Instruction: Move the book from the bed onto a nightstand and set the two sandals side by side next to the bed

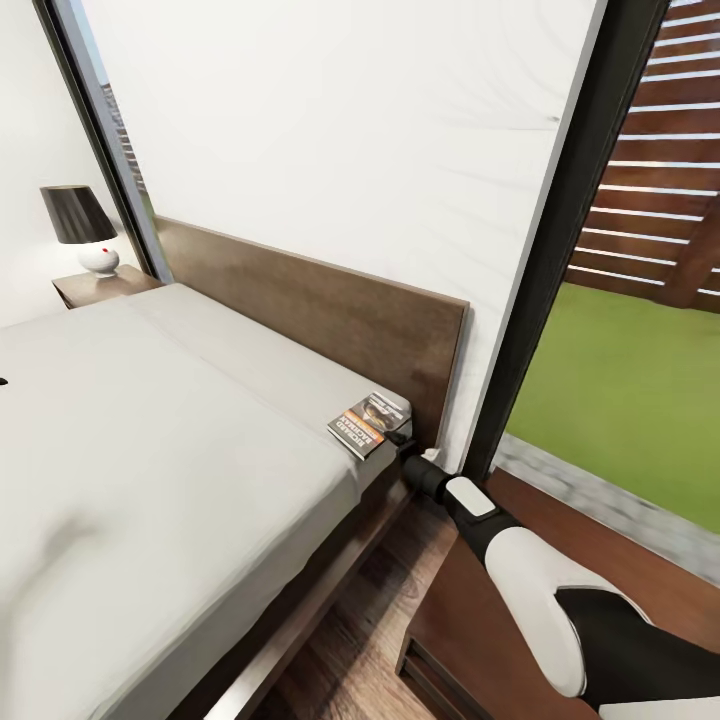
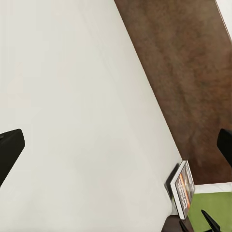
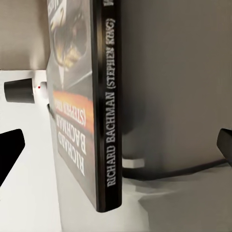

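One book [image 1: 368, 424] lies on the bed [image 1: 150, 440] before the right end effector's [image 1: 403, 440] spread fingers.

Book [image 1: 368, 424] on the bed's [image 1: 150, 480] right head corner, lamp [image 1: 82, 228] on far-side nightstand [image 1: 100, 287].

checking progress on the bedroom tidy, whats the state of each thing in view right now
book: lying on the mattress corner by the headboard, not yet on a nightstand
right claw: open, fingers either side of the book's spine
left claw: open, empty, above the mattress
bed: bare mattress, only the book on it
lamp: upright on the far nightstand
near nightstand: beside the bed, under the right arm
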`<state>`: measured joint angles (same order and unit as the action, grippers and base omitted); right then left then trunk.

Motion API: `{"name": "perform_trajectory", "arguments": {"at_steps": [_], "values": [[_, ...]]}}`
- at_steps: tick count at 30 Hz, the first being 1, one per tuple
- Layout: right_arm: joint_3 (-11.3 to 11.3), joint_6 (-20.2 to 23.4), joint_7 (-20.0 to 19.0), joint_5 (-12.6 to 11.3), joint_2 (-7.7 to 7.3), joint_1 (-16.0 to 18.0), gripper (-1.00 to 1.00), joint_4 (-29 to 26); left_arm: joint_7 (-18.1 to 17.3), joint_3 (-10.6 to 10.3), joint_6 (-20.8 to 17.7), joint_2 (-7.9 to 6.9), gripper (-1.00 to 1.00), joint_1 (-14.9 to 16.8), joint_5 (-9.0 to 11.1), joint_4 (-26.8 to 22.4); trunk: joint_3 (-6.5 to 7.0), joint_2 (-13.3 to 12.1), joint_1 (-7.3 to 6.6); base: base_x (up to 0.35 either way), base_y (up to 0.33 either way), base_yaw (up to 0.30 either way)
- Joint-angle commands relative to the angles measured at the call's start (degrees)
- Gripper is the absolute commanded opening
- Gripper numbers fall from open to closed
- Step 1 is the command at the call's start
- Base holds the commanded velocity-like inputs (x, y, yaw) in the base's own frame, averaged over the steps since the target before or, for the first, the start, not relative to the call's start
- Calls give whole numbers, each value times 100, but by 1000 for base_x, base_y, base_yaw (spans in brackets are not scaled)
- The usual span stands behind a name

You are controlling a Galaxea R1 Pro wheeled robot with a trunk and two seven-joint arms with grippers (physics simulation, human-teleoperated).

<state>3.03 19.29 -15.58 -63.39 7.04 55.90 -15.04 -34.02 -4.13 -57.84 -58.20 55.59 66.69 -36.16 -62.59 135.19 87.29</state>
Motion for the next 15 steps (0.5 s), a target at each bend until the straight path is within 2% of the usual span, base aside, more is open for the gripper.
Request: {"name": "perform_trajectory", "arguments": {"at_steps": [1, 15], "values": [[32, 29, -7, -11, 7, 4, 100, 1, -52, -33, 1, -7, 100, 13, -16, 12, -5, 2, -1, 0, 0, 0], [20, 23, -7, -7, 32, 4, 100, 1, -52, -35, 1, -7, 100, 13, -16, 12, -5, 2, -1, 0, 0, 0]]}}
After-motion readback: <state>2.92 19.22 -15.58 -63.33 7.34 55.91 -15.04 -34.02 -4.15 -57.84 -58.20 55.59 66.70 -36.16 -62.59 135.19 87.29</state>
